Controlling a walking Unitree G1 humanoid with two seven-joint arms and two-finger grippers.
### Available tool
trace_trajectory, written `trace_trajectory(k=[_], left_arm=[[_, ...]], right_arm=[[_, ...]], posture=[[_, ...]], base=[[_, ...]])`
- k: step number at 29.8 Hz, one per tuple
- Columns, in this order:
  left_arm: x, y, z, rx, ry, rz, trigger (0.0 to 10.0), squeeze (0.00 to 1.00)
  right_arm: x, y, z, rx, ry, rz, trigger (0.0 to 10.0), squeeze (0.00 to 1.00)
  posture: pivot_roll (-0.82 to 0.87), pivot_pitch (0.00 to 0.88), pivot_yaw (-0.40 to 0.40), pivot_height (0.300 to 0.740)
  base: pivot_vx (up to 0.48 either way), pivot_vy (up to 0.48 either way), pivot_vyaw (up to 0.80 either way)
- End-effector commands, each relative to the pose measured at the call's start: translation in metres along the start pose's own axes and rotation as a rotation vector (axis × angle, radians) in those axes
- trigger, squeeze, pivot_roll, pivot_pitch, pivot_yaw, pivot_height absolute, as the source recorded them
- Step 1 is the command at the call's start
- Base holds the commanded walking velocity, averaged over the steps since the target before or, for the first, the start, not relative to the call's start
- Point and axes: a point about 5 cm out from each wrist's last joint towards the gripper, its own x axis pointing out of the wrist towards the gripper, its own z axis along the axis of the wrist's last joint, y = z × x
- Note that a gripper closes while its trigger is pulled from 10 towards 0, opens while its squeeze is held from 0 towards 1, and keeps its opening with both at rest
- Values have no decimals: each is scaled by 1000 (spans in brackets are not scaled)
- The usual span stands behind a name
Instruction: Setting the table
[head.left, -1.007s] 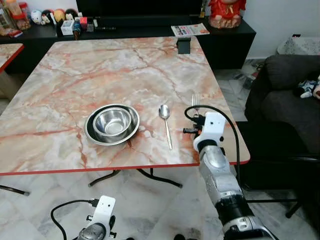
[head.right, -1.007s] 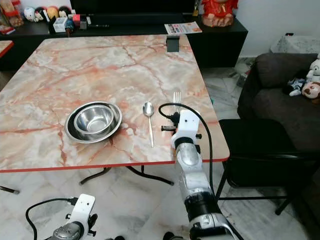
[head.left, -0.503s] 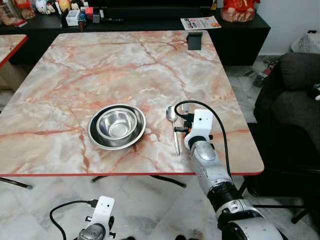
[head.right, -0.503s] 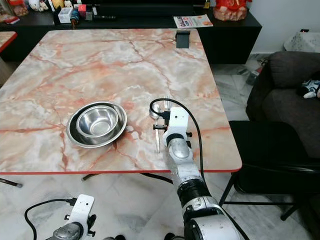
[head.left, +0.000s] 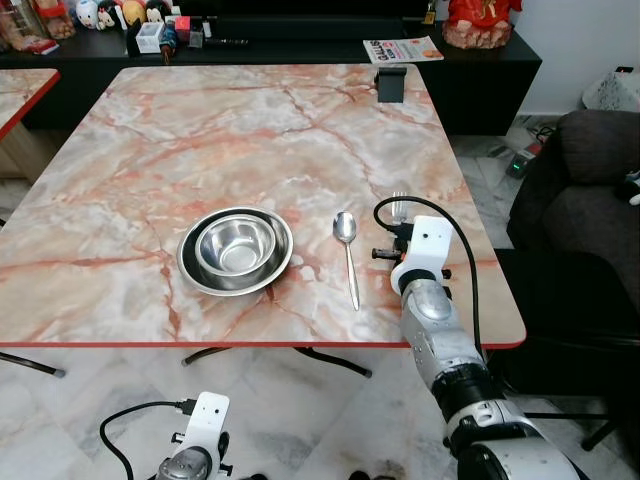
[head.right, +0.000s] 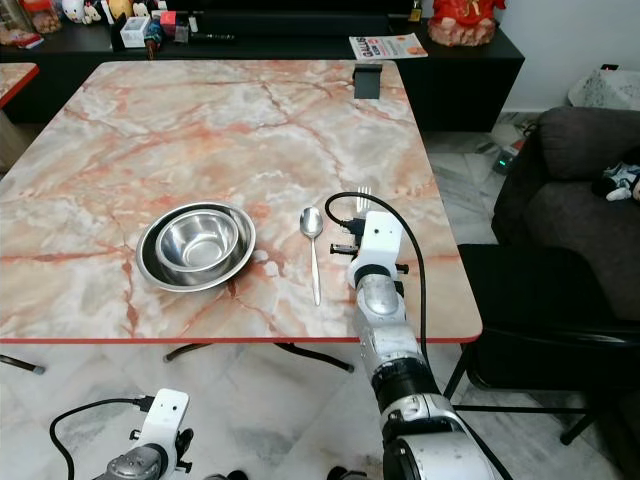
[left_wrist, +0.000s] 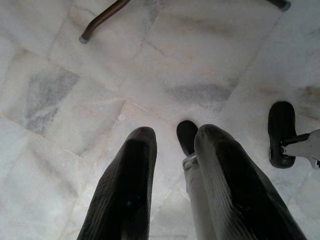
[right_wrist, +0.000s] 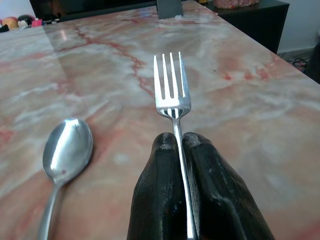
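On the marble table a steel bowl sits nested in a steel plate, nothing in it. Right gripper pinches a fork beside the spoon. Left gripper hangs slightly parted above the floor.
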Motion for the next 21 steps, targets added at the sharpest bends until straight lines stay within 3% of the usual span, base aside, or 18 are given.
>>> trace_trajectory(k=[1, 12, 21], left_arm=[[-1, 0, -6, -16, 20, 5, 10000, 0], [-2, -4, -12, -30, 36, 3, 10000, 0], [-3, -4, -14, -36, 40, 5, 10000, 0]], right_arm=[[0, -1, 1, -12, -5, 3, 10000, 0], [-6, 11, -10, -58, 54, 101, 10000, 0], [-7, 9, -14, -72, 82, 97, 10000, 0]], posture=[[-56, 138, -33, 740], [-47, 158, -53, 740], [-42, 167, -57, 740]], base=[[0, 0, 0], [0, 0, 0], [0, 0, 0]])
